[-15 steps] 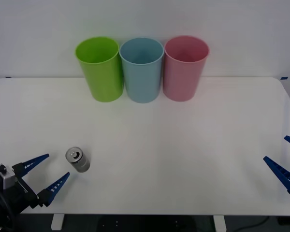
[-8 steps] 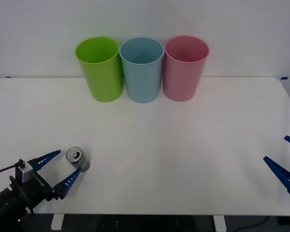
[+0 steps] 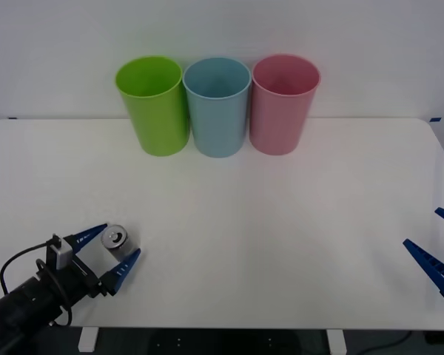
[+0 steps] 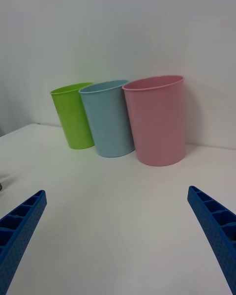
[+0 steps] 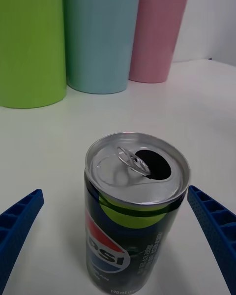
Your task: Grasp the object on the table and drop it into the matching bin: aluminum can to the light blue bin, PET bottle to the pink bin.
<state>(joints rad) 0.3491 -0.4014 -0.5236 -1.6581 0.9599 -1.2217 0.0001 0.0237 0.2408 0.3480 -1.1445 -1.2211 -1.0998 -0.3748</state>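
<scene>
— What did the surface and the room look like?

— The table (image 3: 281,222) was a white top with rounded corners, running across the whole front view, and a plain white wall stood behind it. Three bins stood in a row at the upper middle of the frame, just beside one another: a lime green bin (image 3: 154,103), then the light blue bin (image 3: 217,105), then the pink bin (image 3: 283,102).

— And the aluminum can (image 3: 118,242)?

— It stood upright on the table at the lower left of the front view, well apart from the bins. The left gripper (image 3: 109,251) had its blue fingers spread wide, one on each side of the can; I could not tell if they touched it.

— Any writing on it?

— In the left wrist view the dark side carried a red, white and blue Pepsi globe with part of the brand's letters, and the silver top was already opened, tab raised.

— The other arm?

— The right gripper (image 3: 438,250) waited at the lower right edge, fingers apart, holding nothing.
</scene>
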